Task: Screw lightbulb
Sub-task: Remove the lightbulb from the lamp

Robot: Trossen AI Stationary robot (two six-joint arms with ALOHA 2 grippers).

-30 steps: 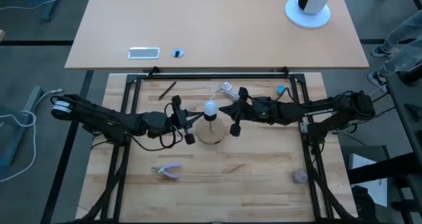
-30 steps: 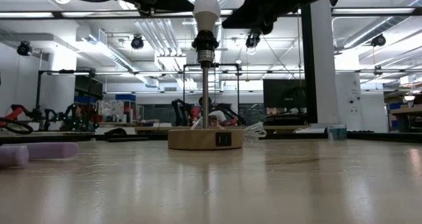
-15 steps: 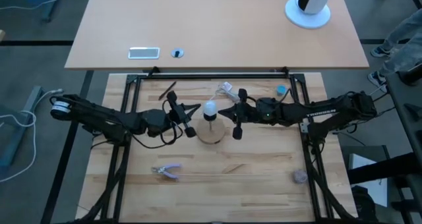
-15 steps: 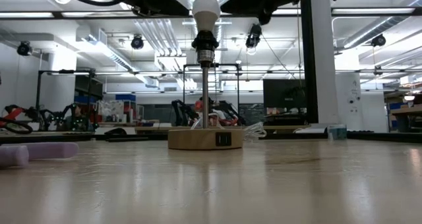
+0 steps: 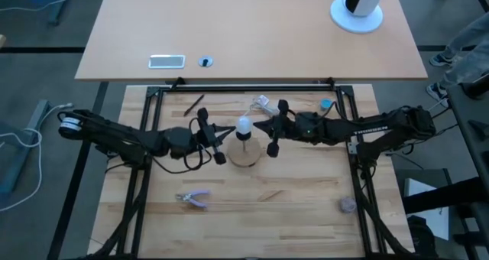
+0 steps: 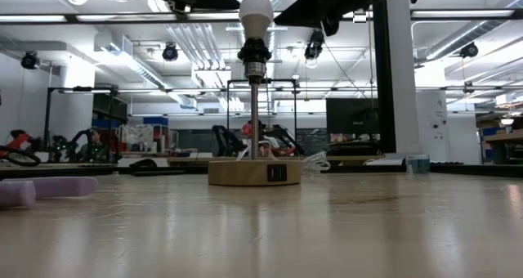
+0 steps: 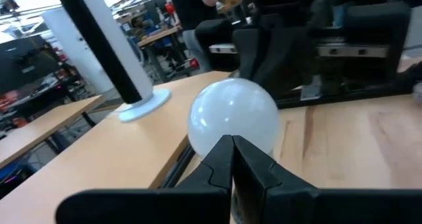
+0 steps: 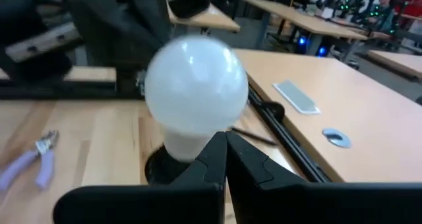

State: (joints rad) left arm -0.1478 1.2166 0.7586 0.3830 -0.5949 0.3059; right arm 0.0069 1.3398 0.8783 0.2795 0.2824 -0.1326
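The white frosted lightbulb (image 5: 244, 125) sits upright with its base in the dark socket (image 6: 255, 53) on top of a thin metal post. The post stands on a round wooden disc (image 5: 246, 157) in the middle of the table. My left gripper (image 5: 228, 133) is shut and level, pointing at the bulb from the table's left. My right gripper (image 5: 257, 127) is shut and level, pointing at it from the right. Each wrist view shows the bulb close ahead of the shut fingertips (image 7: 232, 140) (image 8: 225, 135). In the low view the bulb (image 6: 256, 12) stands free between the two dark arms.
Purple-handled pliers (image 5: 195, 198) lie near the table's front left. A greyish-purple ball (image 5: 348, 205) lies at the front right. A bundled white cord (image 5: 263, 103), a dark pen (image 5: 193, 105) and a small blue thing (image 5: 326, 105) lie along the far edge.
Both grippers have shifted a little beside the bulb and stayed shut. The bulb and the lamp stand have stayed where they were.
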